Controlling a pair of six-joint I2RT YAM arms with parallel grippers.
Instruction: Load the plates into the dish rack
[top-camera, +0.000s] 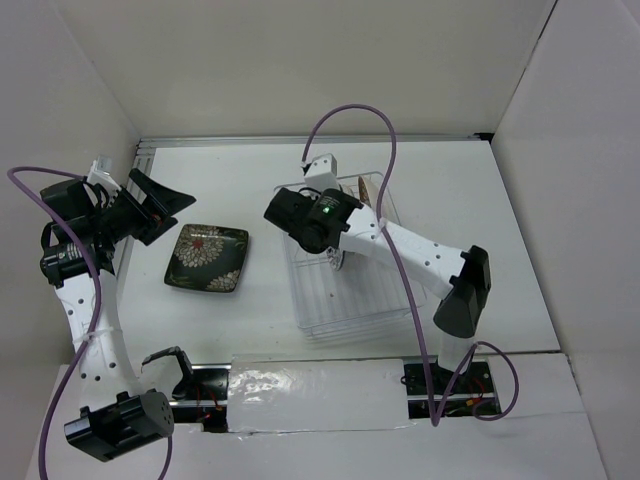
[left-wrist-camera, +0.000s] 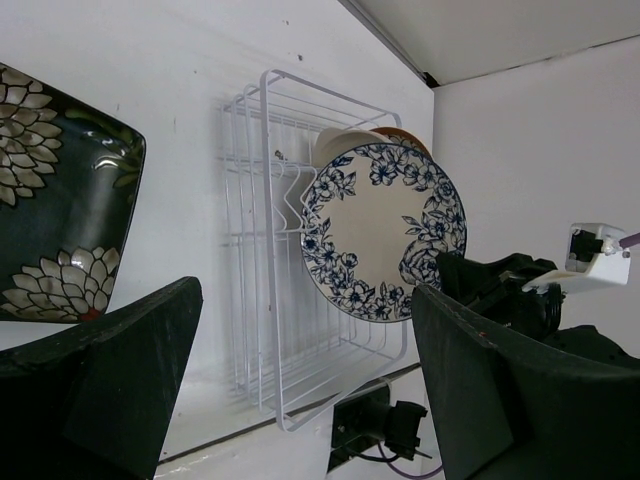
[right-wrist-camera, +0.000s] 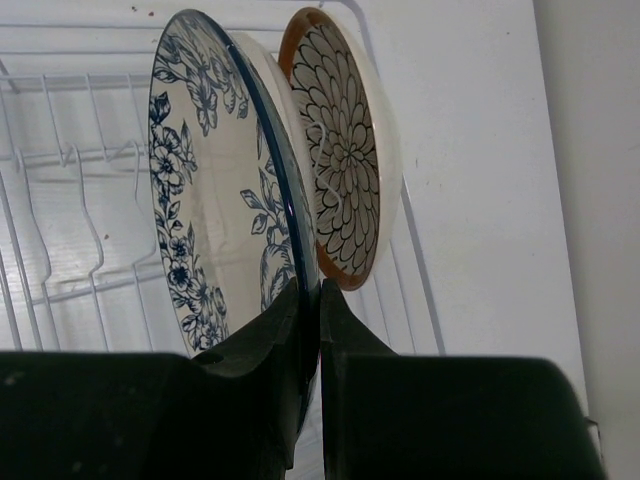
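My right gripper (right-wrist-camera: 320, 290) is shut on the rim of the blue-white floral plate (right-wrist-camera: 210, 190), which it holds on edge inside the dish rack (top-camera: 355, 300). Close behind it a cream plate (right-wrist-camera: 275, 100) and the brown-rimmed plate with white petals (right-wrist-camera: 345, 170) stand upright in the rack. The left wrist view shows the floral plate (left-wrist-camera: 385, 230) face-on against the rack (left-wrist-camera: 265, 250). The dark square floral plate (top-camera: 207, 257) lies flat on the table, left of the rack. My left gripper (top-camera: 165, 210) hovers open and holds nothing, just beyond that plate's far left corner.
White walls close in the table on the left, back and right. A strip of shiny tape (top-camera: 310, 395) runs along the near edge between the arm bases. Purple cables (top-camera: 390, 150) loop over both arms.
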